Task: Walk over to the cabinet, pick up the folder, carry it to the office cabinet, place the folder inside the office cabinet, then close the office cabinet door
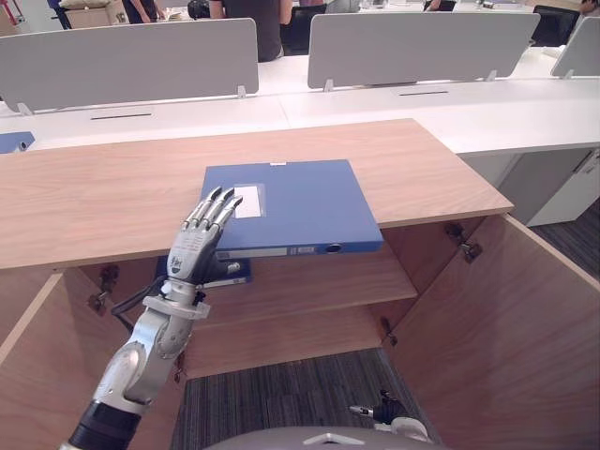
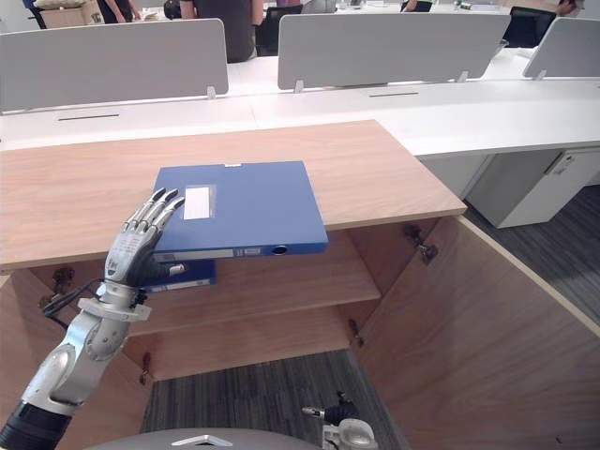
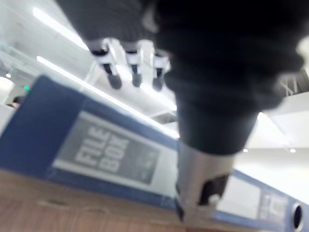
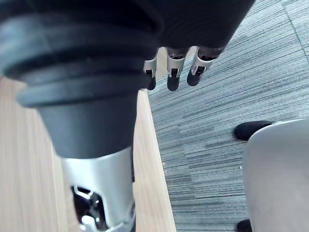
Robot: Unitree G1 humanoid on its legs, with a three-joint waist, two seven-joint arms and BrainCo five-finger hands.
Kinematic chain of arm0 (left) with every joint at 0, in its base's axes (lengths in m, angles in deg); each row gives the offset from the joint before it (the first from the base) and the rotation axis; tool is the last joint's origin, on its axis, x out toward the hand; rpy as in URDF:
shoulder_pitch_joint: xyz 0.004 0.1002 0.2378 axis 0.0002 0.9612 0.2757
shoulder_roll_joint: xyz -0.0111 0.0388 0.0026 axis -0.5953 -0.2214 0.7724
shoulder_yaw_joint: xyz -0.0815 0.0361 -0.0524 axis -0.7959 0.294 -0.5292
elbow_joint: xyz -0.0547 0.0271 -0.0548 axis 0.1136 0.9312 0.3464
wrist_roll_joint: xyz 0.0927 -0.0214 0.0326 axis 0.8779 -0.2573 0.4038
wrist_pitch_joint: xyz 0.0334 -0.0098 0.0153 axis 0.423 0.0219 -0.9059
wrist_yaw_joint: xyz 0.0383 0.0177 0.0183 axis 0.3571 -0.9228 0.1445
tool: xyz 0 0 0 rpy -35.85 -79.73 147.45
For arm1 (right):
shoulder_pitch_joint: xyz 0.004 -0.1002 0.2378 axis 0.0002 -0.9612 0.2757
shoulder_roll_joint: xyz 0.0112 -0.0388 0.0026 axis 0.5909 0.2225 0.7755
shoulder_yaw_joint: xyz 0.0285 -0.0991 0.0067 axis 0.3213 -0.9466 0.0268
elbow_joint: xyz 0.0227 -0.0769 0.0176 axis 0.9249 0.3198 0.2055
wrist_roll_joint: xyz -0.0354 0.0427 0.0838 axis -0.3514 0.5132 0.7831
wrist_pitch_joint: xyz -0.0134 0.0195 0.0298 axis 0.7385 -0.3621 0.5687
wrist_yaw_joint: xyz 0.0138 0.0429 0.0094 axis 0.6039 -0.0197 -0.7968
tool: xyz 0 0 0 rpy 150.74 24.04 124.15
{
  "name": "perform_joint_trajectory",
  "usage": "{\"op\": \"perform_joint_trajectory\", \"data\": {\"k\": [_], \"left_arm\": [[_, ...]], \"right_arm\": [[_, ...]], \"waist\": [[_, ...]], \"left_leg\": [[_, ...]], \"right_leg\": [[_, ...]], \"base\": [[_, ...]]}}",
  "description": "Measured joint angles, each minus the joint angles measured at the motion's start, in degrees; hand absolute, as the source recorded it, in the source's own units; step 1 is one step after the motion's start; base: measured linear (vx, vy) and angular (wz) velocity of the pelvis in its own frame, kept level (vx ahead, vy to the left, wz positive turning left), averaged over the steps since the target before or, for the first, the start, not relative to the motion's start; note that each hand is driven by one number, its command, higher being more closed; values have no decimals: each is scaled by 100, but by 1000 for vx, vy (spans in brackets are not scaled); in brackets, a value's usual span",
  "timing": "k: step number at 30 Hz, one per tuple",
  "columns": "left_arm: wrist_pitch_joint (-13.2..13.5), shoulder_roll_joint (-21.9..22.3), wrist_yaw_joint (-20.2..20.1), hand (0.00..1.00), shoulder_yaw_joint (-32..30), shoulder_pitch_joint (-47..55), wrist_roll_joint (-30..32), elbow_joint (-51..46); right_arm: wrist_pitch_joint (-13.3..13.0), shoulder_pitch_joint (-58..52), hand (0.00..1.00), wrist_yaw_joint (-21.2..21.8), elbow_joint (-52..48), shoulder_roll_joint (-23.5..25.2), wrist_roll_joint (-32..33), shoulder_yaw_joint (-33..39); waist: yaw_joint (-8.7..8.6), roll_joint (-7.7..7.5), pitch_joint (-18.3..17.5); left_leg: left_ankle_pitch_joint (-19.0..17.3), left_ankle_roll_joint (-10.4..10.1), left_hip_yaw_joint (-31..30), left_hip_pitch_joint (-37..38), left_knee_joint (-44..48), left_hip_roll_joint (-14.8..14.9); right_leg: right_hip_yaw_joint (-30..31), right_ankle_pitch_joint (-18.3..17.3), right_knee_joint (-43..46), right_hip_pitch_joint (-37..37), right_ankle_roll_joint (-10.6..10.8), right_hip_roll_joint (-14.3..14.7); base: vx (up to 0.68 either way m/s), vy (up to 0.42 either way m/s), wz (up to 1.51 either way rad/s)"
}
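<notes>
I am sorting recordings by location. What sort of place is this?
Probably an open-plan office: long white desks with grey divider screens, a low wooden cabinet with open doors, and a flat blue box-file folder lying on its top.

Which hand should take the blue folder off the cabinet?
Left. The left hand is at the near corner of the blue folder, fingers straight; the right hand hangs low over the carpet.

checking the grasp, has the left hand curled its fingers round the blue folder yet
No: the left hand lies with straight fingers on the near left corner of the folder.
</notes>
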Motion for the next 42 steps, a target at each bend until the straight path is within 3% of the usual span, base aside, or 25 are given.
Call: {"op": "perform_joint_trajectory", "data": {"k": [14, 15, 28, 38, 42], "left_arm": [[-183, 347, 30, 0, 154, -20, 285, 278], [-184, 347, 42, 100, 153, -45, 298, 318], [-292, 410, 176, 100, 94, -363, 747, 676], [-300, 428, 292, 100, -262, -443, 714, 612], [-318, 585, 337, 100, -540, -226, 332, 107]], "right_arm": [[12, -29, 0, -37, 0, -3, 0, 25], [12, -30, 0, -36, 0, -3, 0, 28], [16, -47, 0, -34, 0, -2, 0, 39], [16, -45, 0, -34, -1, -3, 5, 38], [-2, -36, 0, -35, -32, 10, 63, 10]], "waist": [[-117, -11, -44], [-117, -6, -48], [-167, 11, -130], [-169, 8, -132], [-146, 21, -150]], "left_leg": [[-26, -21, 77, 2, 0, 10], [-27, -21, 93, 3, 0, 10], [-34, -19, 152, 14, -1, 10], [-46, -30, 161, 6, -1, 10], [-51, -33, 256, -25, 1, 43]], "right_leg": [[57, 35, -41, 2, -25, 8], [72, 46, -57, 2, -32, 10], [130, 80, -105, -2, -36, 10], [137, 101, -114, -3, -1, 10], [308, 132, -42, -134, 48, 30]], "base": [[-3, -5, -2], [0, 0, -7], [-20, -27, -2], [-10, -33, 0], [-14, -28, -12]]}}
